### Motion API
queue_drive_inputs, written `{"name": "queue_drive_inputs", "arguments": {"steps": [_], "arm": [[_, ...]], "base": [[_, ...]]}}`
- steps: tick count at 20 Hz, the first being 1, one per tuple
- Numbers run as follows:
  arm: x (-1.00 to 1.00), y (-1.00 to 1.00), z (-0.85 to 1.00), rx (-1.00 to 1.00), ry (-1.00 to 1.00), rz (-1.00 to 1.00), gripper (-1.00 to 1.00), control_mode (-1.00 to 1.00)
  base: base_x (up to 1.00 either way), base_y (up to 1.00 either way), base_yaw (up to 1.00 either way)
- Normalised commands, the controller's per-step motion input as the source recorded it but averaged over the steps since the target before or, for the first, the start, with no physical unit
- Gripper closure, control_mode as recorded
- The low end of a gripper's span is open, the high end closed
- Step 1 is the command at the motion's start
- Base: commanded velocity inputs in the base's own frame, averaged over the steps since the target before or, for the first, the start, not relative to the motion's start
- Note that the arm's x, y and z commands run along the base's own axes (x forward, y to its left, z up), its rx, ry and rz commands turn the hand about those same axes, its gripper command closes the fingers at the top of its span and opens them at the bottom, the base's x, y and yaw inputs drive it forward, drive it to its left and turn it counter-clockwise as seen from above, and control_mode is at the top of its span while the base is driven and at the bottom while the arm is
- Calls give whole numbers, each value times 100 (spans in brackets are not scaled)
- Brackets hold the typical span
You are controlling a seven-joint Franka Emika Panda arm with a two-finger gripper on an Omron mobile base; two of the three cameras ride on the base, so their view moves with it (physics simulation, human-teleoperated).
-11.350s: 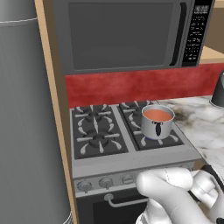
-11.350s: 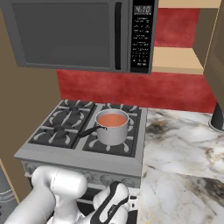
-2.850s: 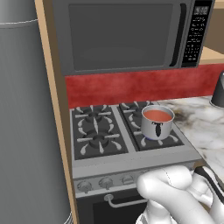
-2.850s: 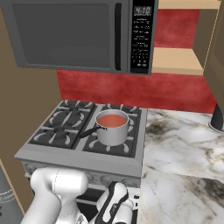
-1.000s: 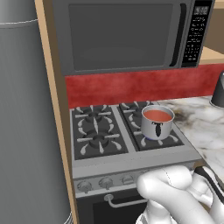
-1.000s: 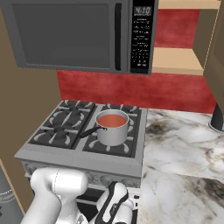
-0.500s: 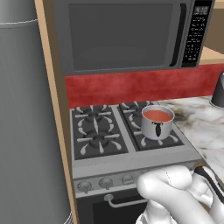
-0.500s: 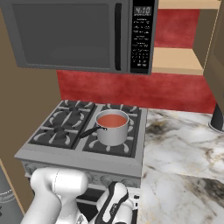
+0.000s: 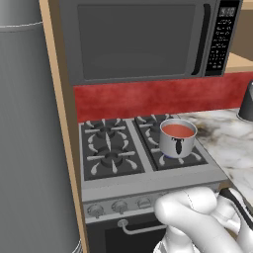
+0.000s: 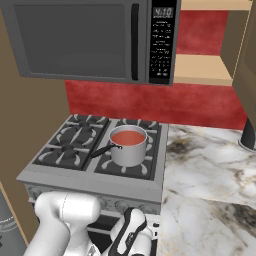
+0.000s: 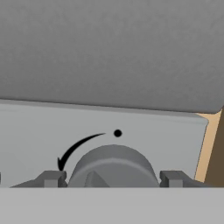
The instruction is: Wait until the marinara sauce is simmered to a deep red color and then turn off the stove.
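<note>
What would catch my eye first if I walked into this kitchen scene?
Probably the small shiny steel saucepan of orange-red sauce on the front right burner of the silver gas stove, with a red backsplash wall behind it. Next, the bulky white robot arm folded low before the oven, its hand straddling a round grey knob.

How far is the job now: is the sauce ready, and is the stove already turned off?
Done: the pincer is brought up to a stove knob, one fingertip on each side, open. In hand: waiting; the marinara sauce looks orange-red, not deep red. A bluish glow under the saucepan suggests the burner is lit. Left: turn the knob once the colour deepens, shutting off the stove.
</note>
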Motion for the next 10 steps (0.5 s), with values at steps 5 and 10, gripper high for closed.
{"name": "queue_drive_inputs", "arguments": {"steps": [5,10], "arm": [[0,0,0,0,0,0,100,-100],[0,0,0,0,0,0,100,-100]], "base": [[0,0,0],[0,0,0]]}}
